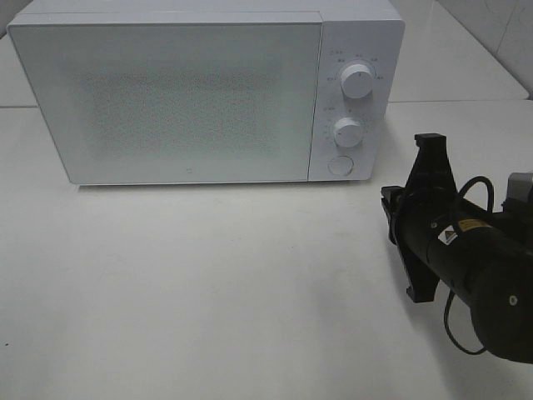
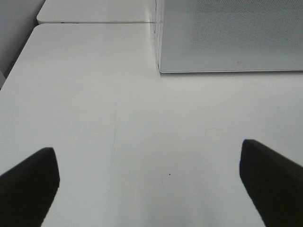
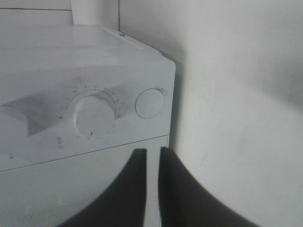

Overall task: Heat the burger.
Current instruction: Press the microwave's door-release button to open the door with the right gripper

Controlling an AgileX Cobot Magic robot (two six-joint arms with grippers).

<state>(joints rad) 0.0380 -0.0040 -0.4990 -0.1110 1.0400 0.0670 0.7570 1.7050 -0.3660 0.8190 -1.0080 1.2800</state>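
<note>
**Exterior high:** The white microwave (image 1: 206,93) sits on the desk (image 1: 208,292) with its door (image 1: 166,104) closed. Your right pincer (image 1: 390,212) hangs near the control-panel corner, close to the round button (image 1: 340,165). The burger is nowhere on the open desk. Whether it lies behind the frosted door, you cannot tell.

**Left wrist:** Your left pincer (image 2: 147,158) is released, its fingers spread wide over bare desk and holding nothing. The microwave's front corner is ahead of it, well apart.

**Right wrist:** Your right pincer (image 3: 152,153) is clenched down to a sliver of a gap, with nothing between the fingers. It is close in front of the microwave, near the right-hand corner of the control panel. A dial (image 3: 93,113) and the round button (image 3: 150,103) sit just beyond the tips. No burger appears here either.

**Handling:** Expect the burger to be light, soft and loosely stacked. A hard squeeze would likely dent the bun and make the layers slide. Take it low across the sides, about the patty line, with a gentle grip, and carry it level.
</note>
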